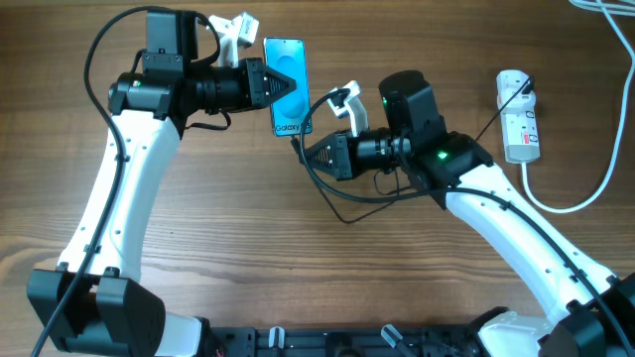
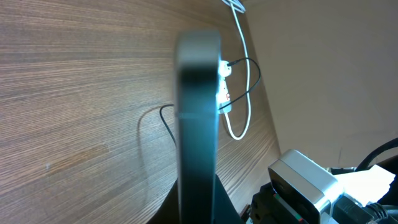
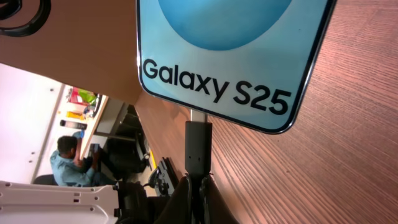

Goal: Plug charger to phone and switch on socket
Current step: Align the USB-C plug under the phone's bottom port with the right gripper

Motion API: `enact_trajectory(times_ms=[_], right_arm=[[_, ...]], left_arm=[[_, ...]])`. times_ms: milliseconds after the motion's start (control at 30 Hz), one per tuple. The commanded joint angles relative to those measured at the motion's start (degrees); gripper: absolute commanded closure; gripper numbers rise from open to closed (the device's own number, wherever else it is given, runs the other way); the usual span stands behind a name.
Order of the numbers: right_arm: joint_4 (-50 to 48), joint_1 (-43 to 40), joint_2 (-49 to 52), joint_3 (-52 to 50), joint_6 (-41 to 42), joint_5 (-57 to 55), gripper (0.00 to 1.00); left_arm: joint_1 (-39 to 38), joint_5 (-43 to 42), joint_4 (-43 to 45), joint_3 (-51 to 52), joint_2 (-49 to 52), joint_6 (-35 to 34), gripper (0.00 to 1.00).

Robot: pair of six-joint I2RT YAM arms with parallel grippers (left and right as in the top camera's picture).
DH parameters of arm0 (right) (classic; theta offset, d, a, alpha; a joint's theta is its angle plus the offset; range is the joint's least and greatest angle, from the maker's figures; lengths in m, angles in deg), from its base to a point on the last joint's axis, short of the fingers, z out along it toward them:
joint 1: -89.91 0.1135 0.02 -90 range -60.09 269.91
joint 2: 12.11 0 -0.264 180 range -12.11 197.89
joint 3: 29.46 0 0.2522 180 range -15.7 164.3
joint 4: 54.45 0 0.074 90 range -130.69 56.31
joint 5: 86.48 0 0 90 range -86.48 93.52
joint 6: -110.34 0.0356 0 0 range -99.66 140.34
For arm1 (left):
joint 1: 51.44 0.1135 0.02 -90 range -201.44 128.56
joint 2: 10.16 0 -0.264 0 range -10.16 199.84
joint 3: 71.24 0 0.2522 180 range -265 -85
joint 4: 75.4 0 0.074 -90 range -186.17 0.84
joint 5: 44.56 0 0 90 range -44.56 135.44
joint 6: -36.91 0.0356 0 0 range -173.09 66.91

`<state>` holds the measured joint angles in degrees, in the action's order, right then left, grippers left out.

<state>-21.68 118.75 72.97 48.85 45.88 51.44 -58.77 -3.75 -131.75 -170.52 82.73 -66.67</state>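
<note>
Phone [image 1: 291, 69], flat, glossy, teal-screened, is gripped at its left edge by the left tool [image 1: 276, 87], which covers part of the screen. Below its bottom edge the right tool [image 1: 310, 151] pinches the charger [image 3: 199, 149] by its dark plug, seemingly plugged in. Right of the phone, the white rounded socket [image 1: 520, 116] lies on the wood-grain tabletop [image 1: 248, 228], a white cord [image 1: 556, 206] looping beside it.

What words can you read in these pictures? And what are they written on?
"Galaxy S25": black letters on the phone screen, clear in the right wrist view.
"Galaxy": the same writing seen from overhead, tiny; the rest is too small to read.
Red and dark marks on the socket: too small to read.
No other writing can be read.
</note>
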Motion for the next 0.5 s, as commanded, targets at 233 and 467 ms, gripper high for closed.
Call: enact_trajectory(times_ms=[233, 467], right_arm=[[3.9, -0.8, -0.2, 1.2, -3.3, -3.6, 0.96], [6.2, -0.8, -0.2, 0.9, -4.6, -5.6, 0.96]], left_arm=[[0.1, 7.1, 3.2, 0.1, -1.6, -11.1, 0.96], [0.8, 9.2, 2.9, 0.1, -1.6, -14.2, 0.96]])
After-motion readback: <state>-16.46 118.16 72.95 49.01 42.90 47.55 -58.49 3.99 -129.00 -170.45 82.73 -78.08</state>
